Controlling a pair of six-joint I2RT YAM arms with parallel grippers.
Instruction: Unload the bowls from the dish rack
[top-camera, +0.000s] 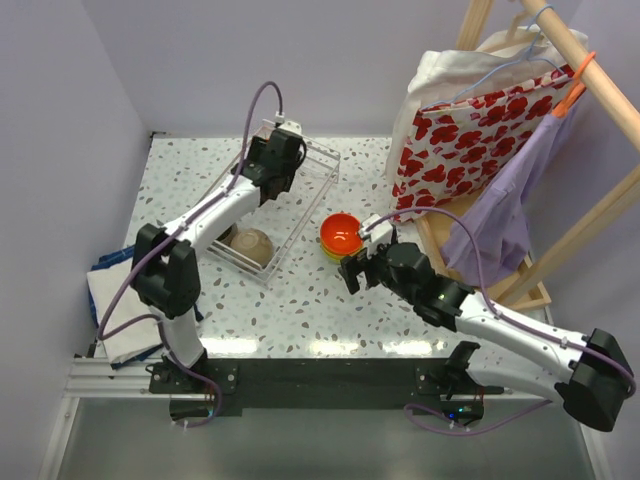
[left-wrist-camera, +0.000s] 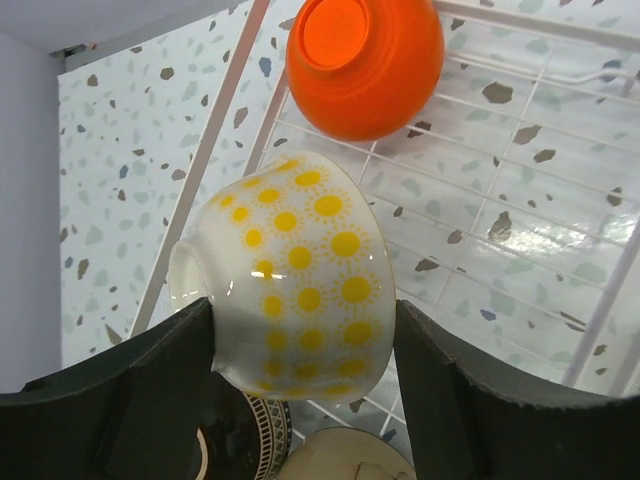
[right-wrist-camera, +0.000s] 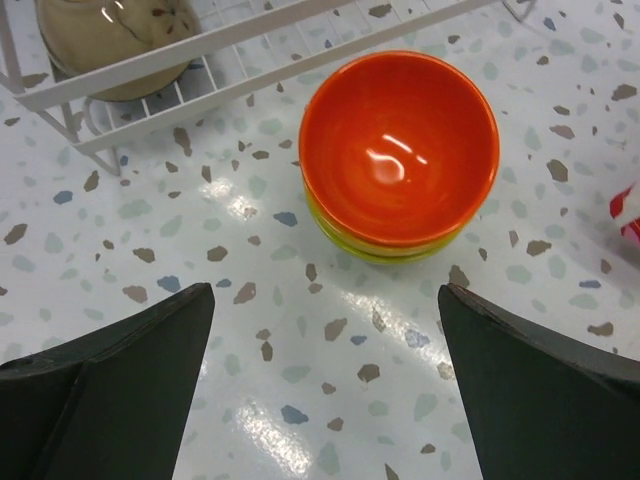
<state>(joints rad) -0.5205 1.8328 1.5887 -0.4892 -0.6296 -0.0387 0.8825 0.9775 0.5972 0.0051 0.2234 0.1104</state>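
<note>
The white wire dish rack (top-camera: 312, 172) stands on the table at the back left. My left gripper (top-camera: 268, 182) is above it, shut on a cream bowl with yellow sun spots (left-wrist-camera: 300, 270), which sits tilted between my fingers. An orange-red bowl (left-wrist-camera: 365, 62) lies bottom-up in the rack beyond it. A dark brown patterned bowl (left-wrist-camera: 245, 440) and a tan bowl (left-wrist-camera: 345, 462) lie below; the tan bowl (top-camera: 252, 246) sits at the rack's near end. My right gripper (top-camera: 355, 268) is open and empty, just short of a stack (right-wrist-camera: 400, 150) outside the rack: an orange-red bowl on a lime green one.
A wooden clothes rack (top-camera: 600, 215) with a red-flowered bag (top-camera: 470, 140) and a purple shirt (top-camera: 515, 200) stands at the right, close behind my right arm. A blue and white cloth (top-camera: 110, 290) lies at the table's left edge.
</note>
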